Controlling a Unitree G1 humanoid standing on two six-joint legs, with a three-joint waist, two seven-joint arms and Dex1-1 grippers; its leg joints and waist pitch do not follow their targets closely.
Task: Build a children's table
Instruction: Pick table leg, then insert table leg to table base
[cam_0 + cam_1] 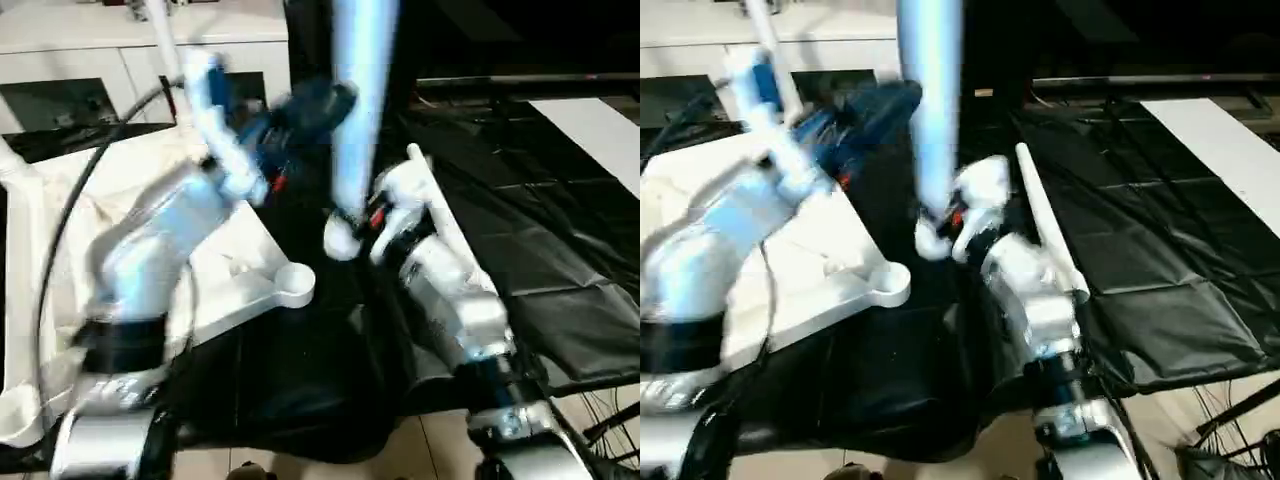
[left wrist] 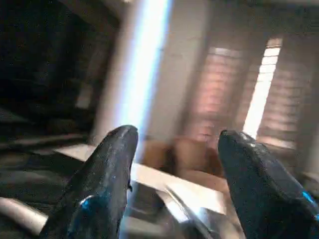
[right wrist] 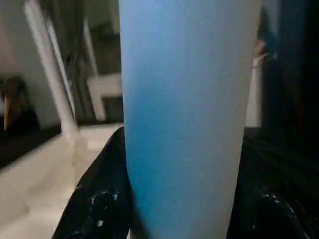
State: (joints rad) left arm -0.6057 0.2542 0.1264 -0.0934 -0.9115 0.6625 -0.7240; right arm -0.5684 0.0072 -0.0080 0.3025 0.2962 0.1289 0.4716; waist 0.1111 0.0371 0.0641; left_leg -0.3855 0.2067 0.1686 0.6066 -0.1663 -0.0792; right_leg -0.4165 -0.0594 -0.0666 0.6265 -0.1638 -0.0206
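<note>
The white tabletop [image 1: 245, 275] lies upside down on black cloth, with a round corner socket [image 1: 293, 283] at its near corner. My right gripper [image 1: 352, 222] is shut on the lower end of a white leg [image 1: 360, 90], which it holds upright just beyond that socket. In the right wrist view the leg [image 3: 187, 114] sits between both black fingers [image 3: 99, 199]. My left gripper [image 1: 310, 105] hovers open beside the leg's upper part, its fingers [image 2: 104, 174] apart with nothing between them. A second leg [image 1: 160, 40] stands at the tabletop's far side. A third leg [image 1: 442, 215] lies by my right forearm.
A white cabinet [image 1: 100, 50] with glass doors stands behind the tabletop. Black sheeting [image 1: 540, 230] covers the surface to the right, with a white board [image 1: 600, 130] at its far right. A black cable [image 1: 70, 220] loops over my left arm. Tiled floor [image 1: 430, 450] lies below.
</note>
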